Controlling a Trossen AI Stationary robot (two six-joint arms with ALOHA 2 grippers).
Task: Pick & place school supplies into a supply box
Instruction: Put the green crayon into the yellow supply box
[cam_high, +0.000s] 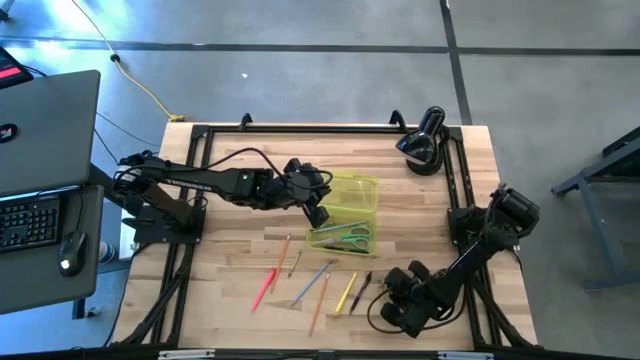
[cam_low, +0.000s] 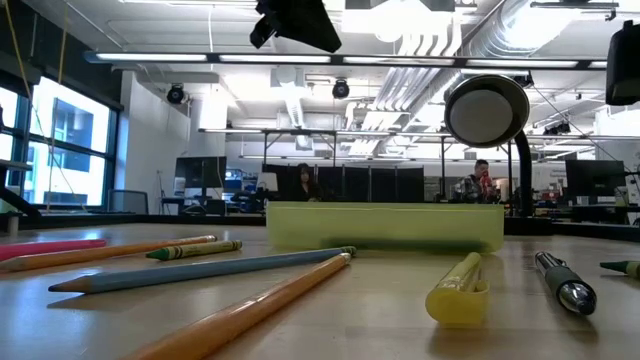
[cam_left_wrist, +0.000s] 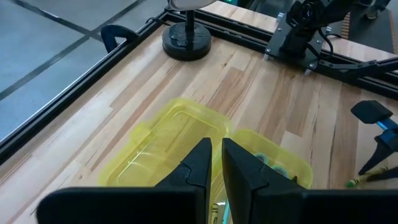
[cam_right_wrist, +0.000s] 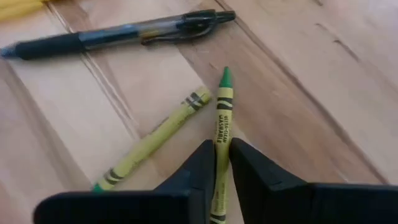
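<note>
The left claw (cam_high: 318, 212) hangs over the supply box (cam_high: 350, 215) near the centre of the surface (cam_high: 230, 230), its fingers (cam_left_wrist: 200, 163) drawn nearly together with only a thin gap and nothing between them. The box lies open, its lid half toward twelve o'clock and its tray half toward six (the green-handled scissors (cam_high: 350, 238) rest inside the tray half). In the left wrist view the yellow-green plastic sits directly below the fingertips.

The right claw (cam_high: 393, 285) is down at about five o'clock on the surface, clamped on a green crayon (cam_right_wrist: 221, 118), which runs up between its fingers (cam_right_wrist: 198, 167). Just beside that crayon lies a second, yellow-wrapped crayon (cam_right_wrist: 149, 142), and beyond both a black pen (cam_right_wrist: 115, 38).

Loose supplies spread out at six to seven o'clock from the box: a pink-red pen (cam_high: 264, 289), an orange pencil (cam_high: 320, 298), a grey-blue pencil (cam_high: 309, 284) and a yellow marker (cam_high: 346, 293). A black desk lamp (cam_high: 423, 140) stands at one o'clock.
</note>
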